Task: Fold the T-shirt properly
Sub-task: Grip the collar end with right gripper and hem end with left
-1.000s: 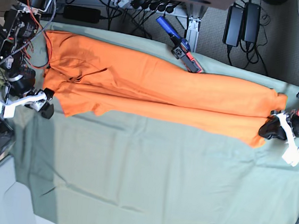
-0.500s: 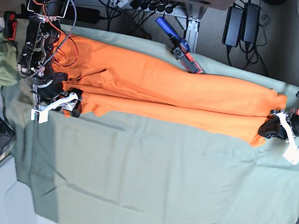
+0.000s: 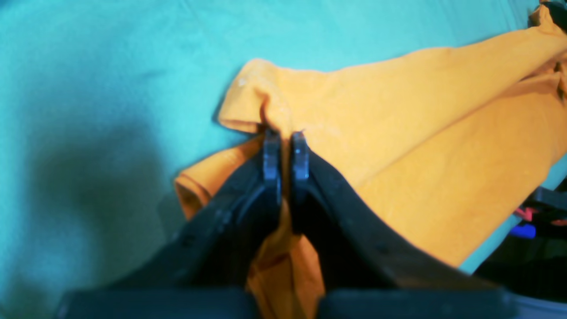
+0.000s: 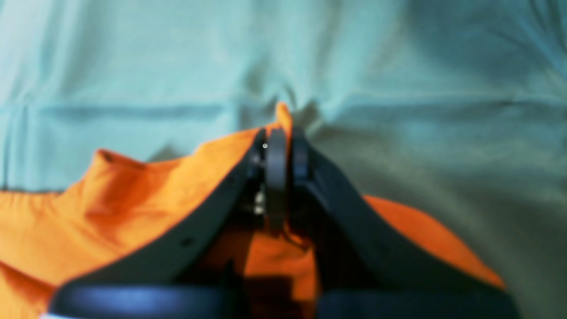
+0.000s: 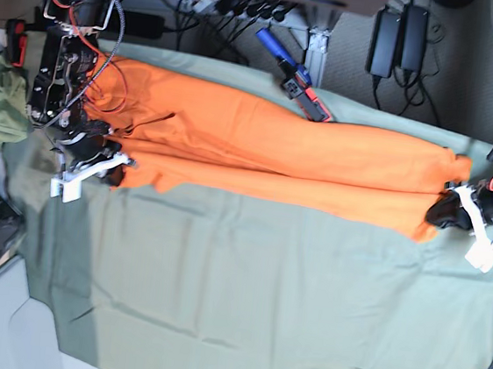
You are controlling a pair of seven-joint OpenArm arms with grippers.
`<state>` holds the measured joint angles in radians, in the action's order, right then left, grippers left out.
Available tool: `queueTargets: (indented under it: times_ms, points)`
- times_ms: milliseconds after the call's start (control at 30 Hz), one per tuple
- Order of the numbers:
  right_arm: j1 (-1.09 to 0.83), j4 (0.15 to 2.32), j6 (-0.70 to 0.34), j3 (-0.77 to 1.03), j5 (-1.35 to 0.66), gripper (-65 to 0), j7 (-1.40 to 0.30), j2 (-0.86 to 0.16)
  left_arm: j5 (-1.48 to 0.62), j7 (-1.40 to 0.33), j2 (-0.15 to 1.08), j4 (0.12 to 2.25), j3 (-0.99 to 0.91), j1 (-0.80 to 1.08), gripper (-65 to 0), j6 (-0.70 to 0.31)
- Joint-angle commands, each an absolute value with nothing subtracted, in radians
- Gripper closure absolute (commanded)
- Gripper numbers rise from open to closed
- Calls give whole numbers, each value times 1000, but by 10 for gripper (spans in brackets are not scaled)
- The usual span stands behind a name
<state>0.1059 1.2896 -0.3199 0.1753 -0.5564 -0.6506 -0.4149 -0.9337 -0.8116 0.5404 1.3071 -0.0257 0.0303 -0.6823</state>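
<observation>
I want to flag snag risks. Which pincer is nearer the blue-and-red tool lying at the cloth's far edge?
Left, narrowly. The right pincer grips the T-shirt leftward of the tool; the left pincer grips the opposite end.

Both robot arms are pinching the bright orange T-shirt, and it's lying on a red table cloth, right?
Not quite. The bright orange cotton T-shirt lies on a sage-green table cloth, not red; the base view shows it. Both the left gripper and right gripper do pinch it.

green table cloth [image 5: 243, 299], tangled cables [image 5: 221, 6]
</observation>
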Motion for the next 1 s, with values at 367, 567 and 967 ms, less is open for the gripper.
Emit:
queueTargets:
  times_ms: [367,567,967]
  points:
    - [-46,1609,-416,325,-665,0,-768,-436,-954,-845,569,1414,-34,21,0,-698]
    - [-197,1732,-416,375,-682,0,-768,-437,-967,-868,592,1414,-34,23,0,-698]
    - [-397,1874,-415,467,-692,0,-766,-437,-1036,-881,680,1414,-34,81,-72,-698]
